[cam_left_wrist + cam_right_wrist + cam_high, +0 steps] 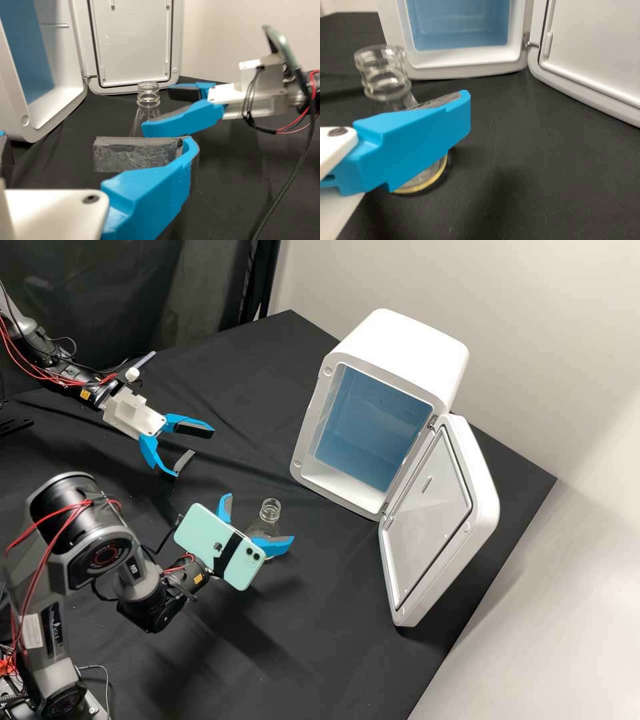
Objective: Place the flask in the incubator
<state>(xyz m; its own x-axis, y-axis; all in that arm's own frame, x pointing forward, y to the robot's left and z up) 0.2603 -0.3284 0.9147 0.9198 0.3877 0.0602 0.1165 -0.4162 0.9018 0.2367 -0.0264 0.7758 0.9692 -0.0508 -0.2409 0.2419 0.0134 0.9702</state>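
The black tabletop [300,640] carries a white incubator [400,353], its door [467,520] swung open, out ahead of my right fingers [275,545]. These are spread apart, and the clear glass flask [269,510] stands upright on the tabletop between them. My left fingers [190,425] hang parted and empty, off to one side of the flask.

Both arms [80,540] are dark grey, round-jointed, trailed by red cables [47,523]. The left hand [185,451] is a white block with a dark screw [91,199], curved bright blue fingers [180,421] and grey pads [135,154].
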